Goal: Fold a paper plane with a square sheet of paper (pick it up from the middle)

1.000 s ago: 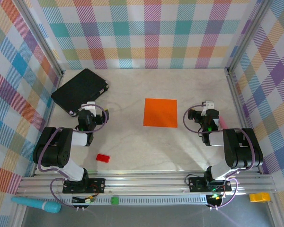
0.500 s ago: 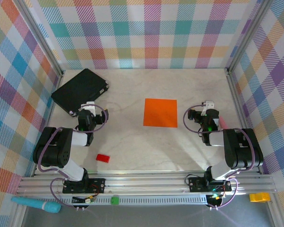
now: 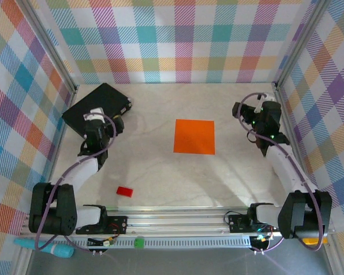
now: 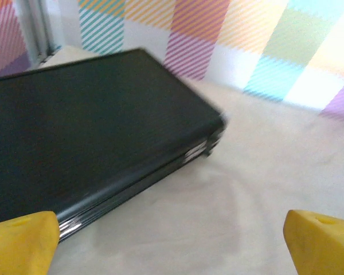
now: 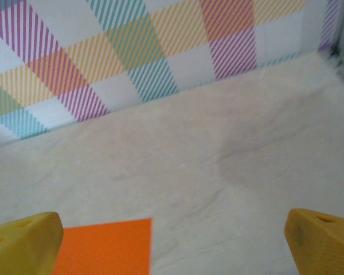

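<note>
At the centre of the table [image 3: 160, 177], the square sheet of paper [image 3: 194, 137] lies flat, unfolded. Left tool [image 3: 96, 122], at its 9 o'clock by the black flat case [image 3: 100, 103], is released and empty. Right tool [image 3: 262, 113], at 3 o'clock, is released and empty.

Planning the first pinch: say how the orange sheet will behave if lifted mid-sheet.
The orange sheet lies flat and looks thin, so it will likely droop when lifted. No edge stands up off the smooth table, so it may slide rather than pinch up.
</note>
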Available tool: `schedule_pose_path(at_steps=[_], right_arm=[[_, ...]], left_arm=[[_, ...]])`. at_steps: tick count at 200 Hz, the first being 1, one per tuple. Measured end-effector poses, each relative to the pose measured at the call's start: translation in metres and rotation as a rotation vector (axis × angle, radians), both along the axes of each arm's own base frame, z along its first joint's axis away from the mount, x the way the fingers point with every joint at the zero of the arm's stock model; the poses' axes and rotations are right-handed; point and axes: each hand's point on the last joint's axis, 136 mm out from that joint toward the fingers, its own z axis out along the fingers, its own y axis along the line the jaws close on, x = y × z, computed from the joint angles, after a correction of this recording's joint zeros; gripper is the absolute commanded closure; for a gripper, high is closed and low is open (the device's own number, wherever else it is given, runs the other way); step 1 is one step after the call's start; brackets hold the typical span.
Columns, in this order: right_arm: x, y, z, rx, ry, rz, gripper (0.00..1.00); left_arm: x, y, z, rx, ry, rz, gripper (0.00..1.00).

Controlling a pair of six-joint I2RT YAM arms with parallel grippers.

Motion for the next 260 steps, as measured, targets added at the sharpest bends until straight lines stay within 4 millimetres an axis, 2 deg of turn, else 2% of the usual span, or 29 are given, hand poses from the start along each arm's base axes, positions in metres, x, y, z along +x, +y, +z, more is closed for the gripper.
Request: schedule_pose_path(at_steps=[13,27,40,76,101,122,143,175,208,260], right_arm=[[0.006,0.012,-0.009,0.063,0.081,0.035,0.01],[0.011,0.028,-0.028,0.115,0.178,0.073,0.01],[0.012,0.047,-0.051,0.161,0.274,0.115,0.03],[0.01,0.102,-0.114,0.255,0.522,0.211,0.26],[0.012,0.129,-0.146,0.276,0.631,0.24,0.32],[0.013,0.144,-0.162,0.28,0.688,0.248,0.35],[0.015,0.151,-0.172,0.275,0.719,0.239,0.35],[0.017,0.146,-0.188,0.259,0.755,0.191,0.34],[0.011,0.145,-0.207,0.242,0.809,0.147,0.33],[0.001,0.166,-0.209,0.286,0.82,0.084,0.32]], left_arm=[[0.002,-0.011,0.018,-0.089,-0.017,-0.036,0.0],[0.003,-0.026,0.023,-0.18,-0.002,-0.096,0.0],[0.003,-0.042,0.016,-0.26,0.041,-0.159,0.0],[0.005,-0.069,-0.01,-0.447,0.207,-0.231,0.0],[0.01,-0.086,-0.013,-0.523,0.271,-0.267,0.0],[0.014,-0.096,-0.015,-0.555,0.308,-0.285,0.0],[0.016,-0.111,-0.022,-0.575,0.354,-0.311,0.0],[0.017,-0.135,-0.033,-0.58,0.405,-0.352,0.0],[0.016,-0.153,-0.044,-0.58,0.444,-0.378,0.0],[0.011,-0.175,-0.07,-0.575,0.522,-0.4,0.0]])
